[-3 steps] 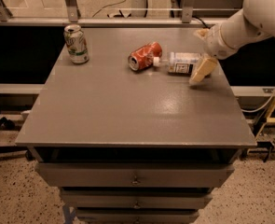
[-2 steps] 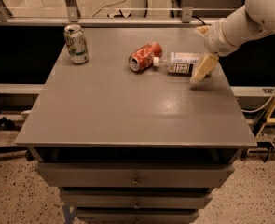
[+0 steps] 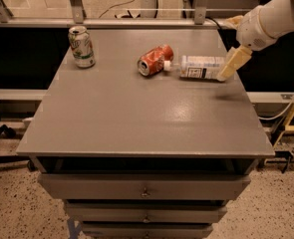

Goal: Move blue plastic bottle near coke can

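Observation:
The blue plastic bottle lies on its side on the grey table, its white cap pointing left and almost touching the coke can. The coke can is red-orange, dented, and also lies on its side. My gripper is at the table's right edge, just right of the bottle's base. It is open and holds nothing. Its lower tan finger slants down beside the bottle's base end; whether it touches is unclear.
A green-and-white soda can stands upright at the table's back left corner. A rail and posts run behind the table. Drawers sit under the tabletop. A yellow stand is to the right.
My gripper has risen a little and drawn back to the right, away from the bottle's base. The bottle and both cans have stayed where they were.

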{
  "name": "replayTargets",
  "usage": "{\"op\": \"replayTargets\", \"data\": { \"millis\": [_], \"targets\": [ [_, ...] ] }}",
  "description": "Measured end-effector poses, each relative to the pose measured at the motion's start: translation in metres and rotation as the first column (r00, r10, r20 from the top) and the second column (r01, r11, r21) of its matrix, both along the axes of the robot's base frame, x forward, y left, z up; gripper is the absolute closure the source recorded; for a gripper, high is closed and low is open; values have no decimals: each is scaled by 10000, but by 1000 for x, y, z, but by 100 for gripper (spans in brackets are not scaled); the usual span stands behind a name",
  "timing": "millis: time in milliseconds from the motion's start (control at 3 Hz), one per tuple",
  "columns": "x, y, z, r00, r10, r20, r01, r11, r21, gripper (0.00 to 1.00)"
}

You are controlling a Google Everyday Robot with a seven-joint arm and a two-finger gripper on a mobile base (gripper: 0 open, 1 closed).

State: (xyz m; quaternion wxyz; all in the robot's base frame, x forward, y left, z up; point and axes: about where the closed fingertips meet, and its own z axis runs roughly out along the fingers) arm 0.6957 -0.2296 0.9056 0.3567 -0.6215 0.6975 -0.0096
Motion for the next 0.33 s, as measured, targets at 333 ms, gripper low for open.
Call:
{"op": "replayTargets", "data": {
  "millis": [333],
  "targets": [
    [-15,-9,22,9993,-336,176,347,9972,-662,0]
  ]
}}
